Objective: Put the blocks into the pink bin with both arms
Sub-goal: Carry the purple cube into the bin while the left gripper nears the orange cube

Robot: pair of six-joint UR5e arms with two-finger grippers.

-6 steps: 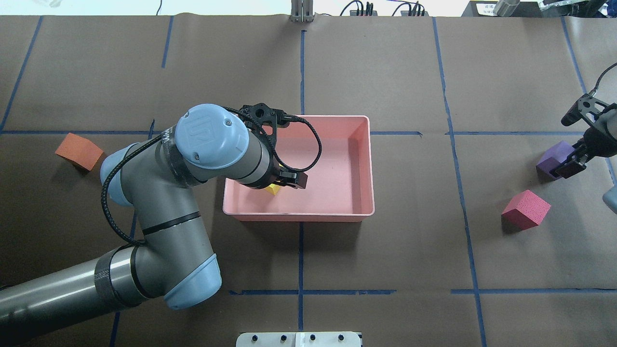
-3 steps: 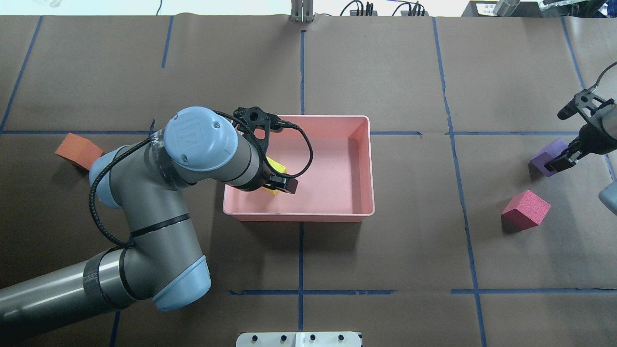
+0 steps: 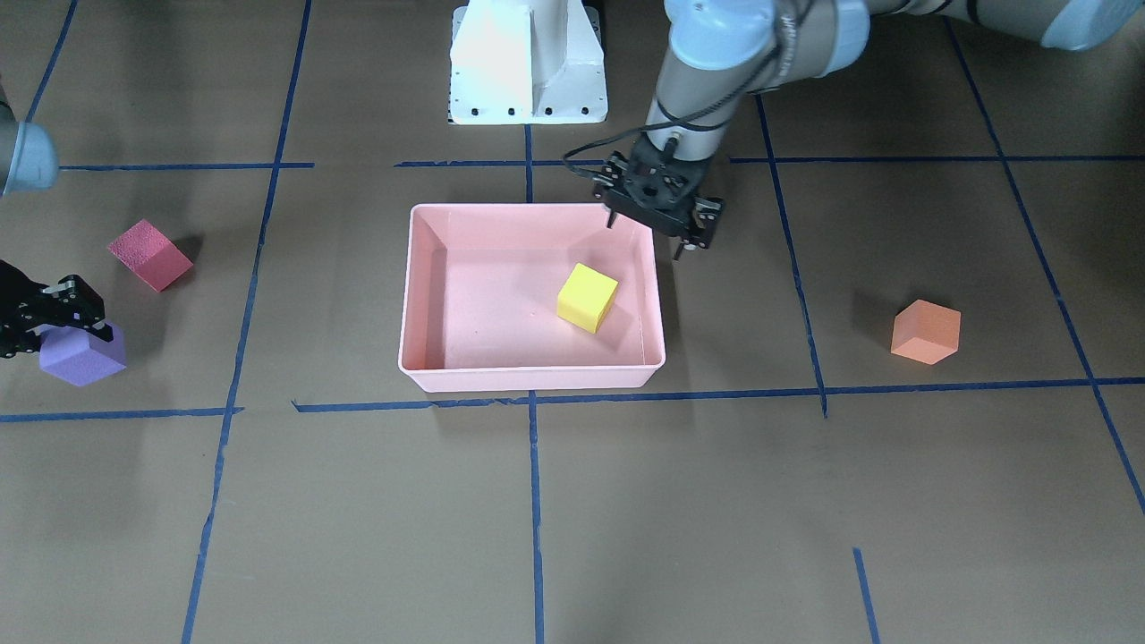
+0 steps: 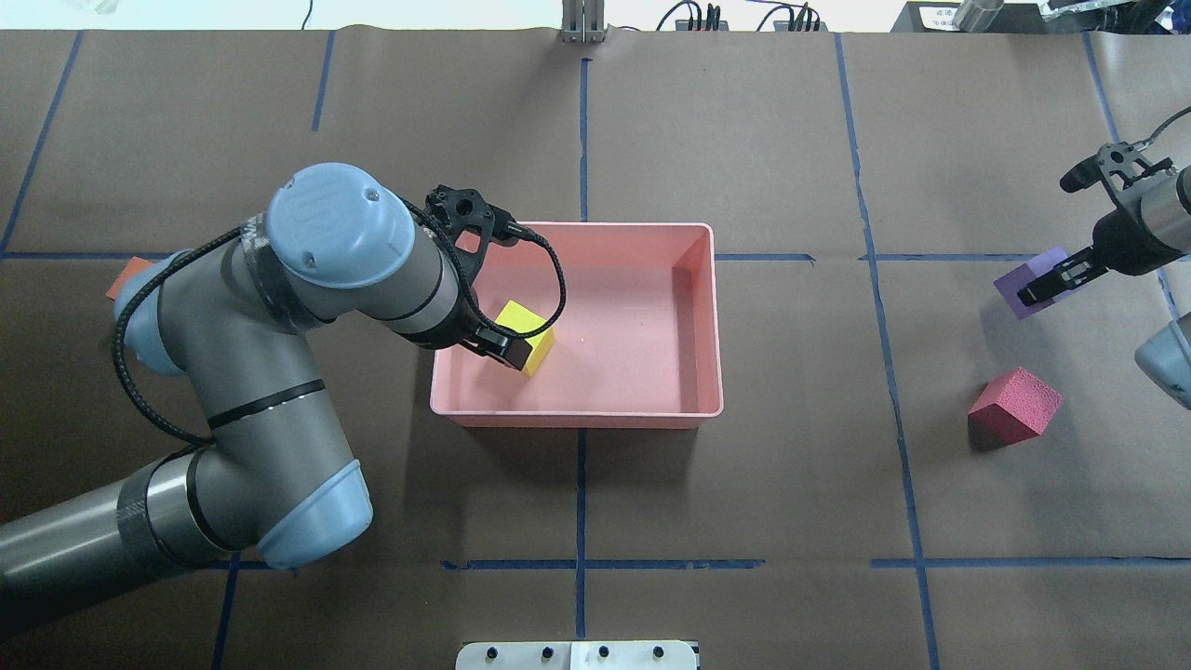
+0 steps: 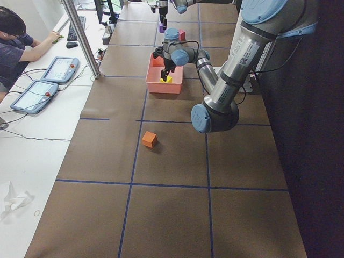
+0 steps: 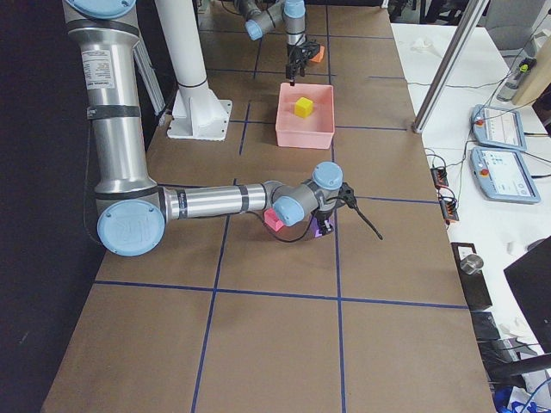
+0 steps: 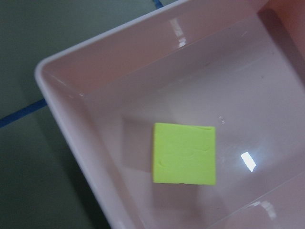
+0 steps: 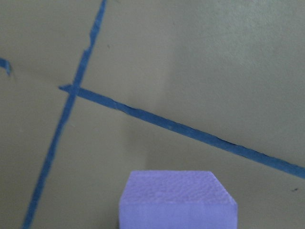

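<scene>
Progress: yellow block [image 3: 587,297] in pink bin [image 3: 532,380] (mid-counter), one of four. Left gripper [image 3: 644,240] jaws spread, empty; right gripper [image 4: 1047,282] jaws clamped on purple block [image 3: 82,360] by counter's right edge. Orange block [image 3: 926,332], red-pink block [image 4: 1014,404] outstanding.

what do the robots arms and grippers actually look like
The left arm and right arm are grey tubes with rounded light-blue joint caps and black bands. A black braided cable loops along the left arm. The left gripper and right gripper are black, with slim fingers.
</scene>
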